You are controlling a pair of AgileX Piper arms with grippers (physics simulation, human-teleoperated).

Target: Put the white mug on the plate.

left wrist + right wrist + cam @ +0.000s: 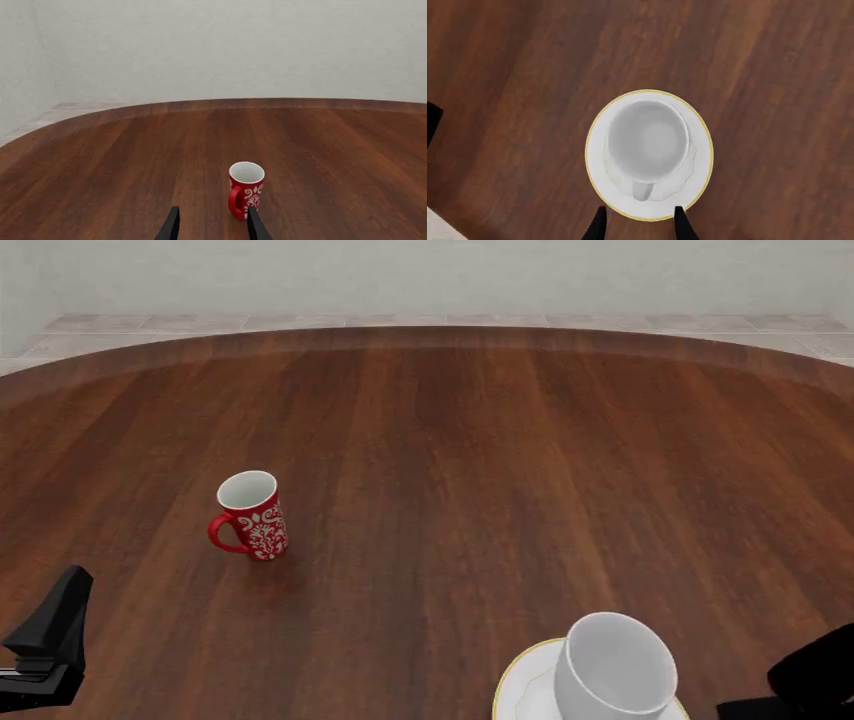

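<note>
Nearest the front camera, the white mug (615, 663) stands upright on the plate (521, 687), so the placing looks done. Above it the right gripper (639, 220) hangs spread and empty, apparently released. Far left, the left gripper (212, 224) idles apart near 1 red mug (254, 514).

We're looking at a bare, rendered tabletop setting, not any lived-in room. We see a broad round wooden table (507, 470) with dark reddish grain filling nearly everything. Beyond the table's far edge we catch a strip of pale tiled floor (400, 322), and behind that a plain off-white wall (220, 45). On the table we spot only crockery: a red mug (252, 514), a white mug (614, 665) and a plate (704, 150). It reads as a dining corner in a simulator.
</note>
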